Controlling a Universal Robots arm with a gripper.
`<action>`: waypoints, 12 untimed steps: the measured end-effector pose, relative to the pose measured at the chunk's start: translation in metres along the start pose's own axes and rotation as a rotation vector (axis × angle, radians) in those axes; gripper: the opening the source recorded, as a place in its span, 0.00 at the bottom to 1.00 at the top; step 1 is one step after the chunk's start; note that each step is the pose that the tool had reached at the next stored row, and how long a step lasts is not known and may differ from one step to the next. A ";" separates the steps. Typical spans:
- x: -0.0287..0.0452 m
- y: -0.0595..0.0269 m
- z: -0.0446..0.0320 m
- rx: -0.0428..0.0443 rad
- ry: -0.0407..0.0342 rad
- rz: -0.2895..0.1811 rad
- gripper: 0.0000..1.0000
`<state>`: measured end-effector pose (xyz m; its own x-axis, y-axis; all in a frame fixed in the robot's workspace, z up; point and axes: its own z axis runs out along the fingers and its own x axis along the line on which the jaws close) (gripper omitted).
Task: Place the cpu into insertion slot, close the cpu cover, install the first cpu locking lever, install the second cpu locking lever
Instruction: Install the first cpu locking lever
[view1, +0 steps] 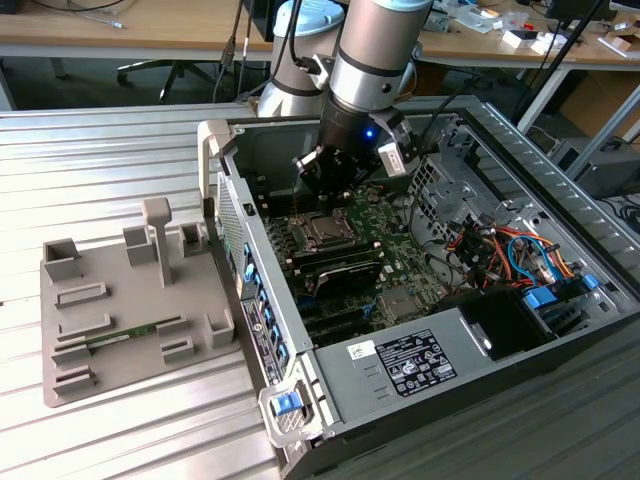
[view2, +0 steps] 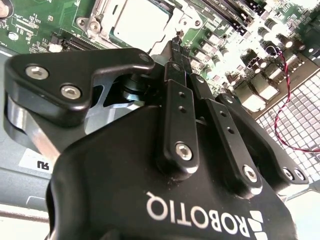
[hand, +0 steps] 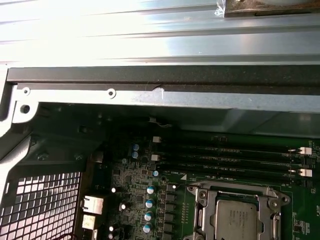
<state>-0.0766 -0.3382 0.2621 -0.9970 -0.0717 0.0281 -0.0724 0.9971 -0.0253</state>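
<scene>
One arm reaches almost straight down into the open computer case (view1: 560, 180), its gripper (view1: 335, 172) hanging just above the green motherboard (view1: 385, 225), near the insertion slot (view1: 323, 230). In the second wrist view the fingers (view2: 176, 65) are pressed together with nothing between them, their tips poised beside the cpu cover (view2: 187, 20). Seated in the slot, the cpu (hand: 236, 220) shows its silvery top through the cover's (hand: 202, 220) square cut-out in both wrist views.

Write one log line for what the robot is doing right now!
gripper: jaws shut, empty, above socket | cpu: seated in insertion slot | cpu cover: closed over cpu
</scene>
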 end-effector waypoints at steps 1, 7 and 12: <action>0.0000 0.0000 -0.0005 0.0002 0.0002 0.000 0.10; 0.0006 0.0000 -0.0007 0.0003 0.0002 0.000 0.10; 0.0023 0.0001 -0.0006 0.0002 0.0001 0.000 0.10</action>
<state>-0.0788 -0.3382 0.2628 -0.9970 -0.0717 0.0282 -0.0724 0.9970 -0.0255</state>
